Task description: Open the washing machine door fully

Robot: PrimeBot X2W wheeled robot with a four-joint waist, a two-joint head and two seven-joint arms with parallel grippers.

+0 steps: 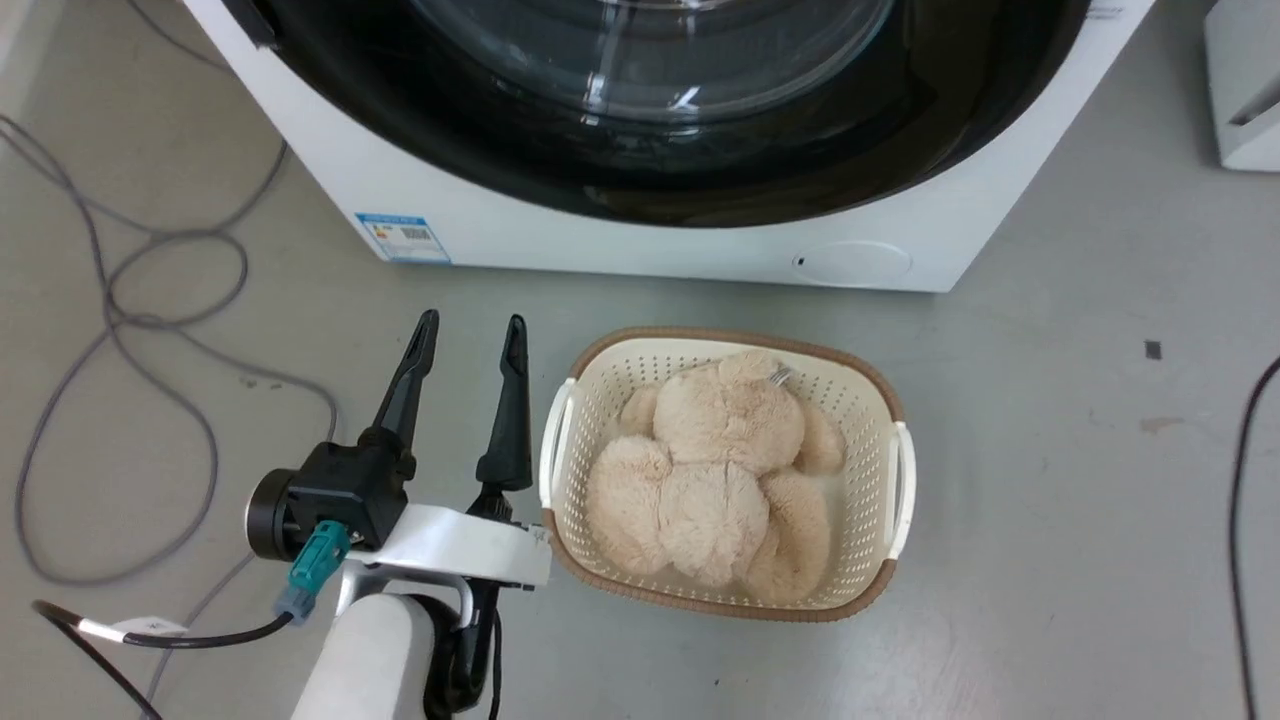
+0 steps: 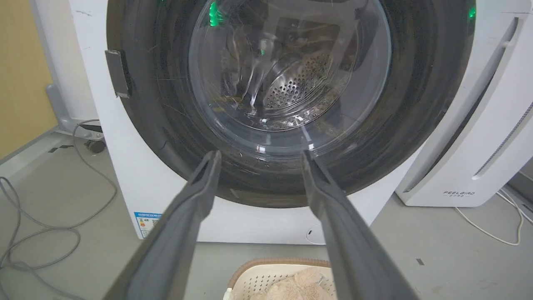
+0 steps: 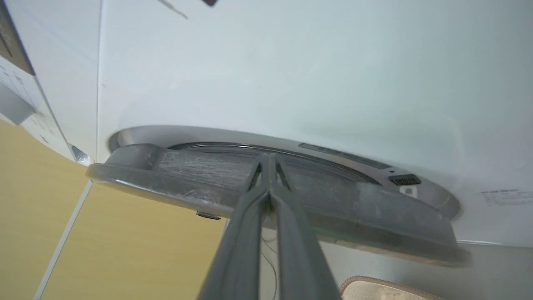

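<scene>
Black glossy door (image 1: 660, 178) spans top centre of head view, basket (image 1: 862, 500) below it; left gripper (image 1: 472, 322) at lower left, fingers spread, empty; right gripper (image 3: 269, 158) fingers pressed together, tips at door rim mid-frame in right wrist view.

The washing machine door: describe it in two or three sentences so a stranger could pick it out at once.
Find the white washing machine behind the basket. Its front carries the washing machine door, a wide round glossy black disc. Only it has a clear glass bowl bulging at its centre.
</scene>
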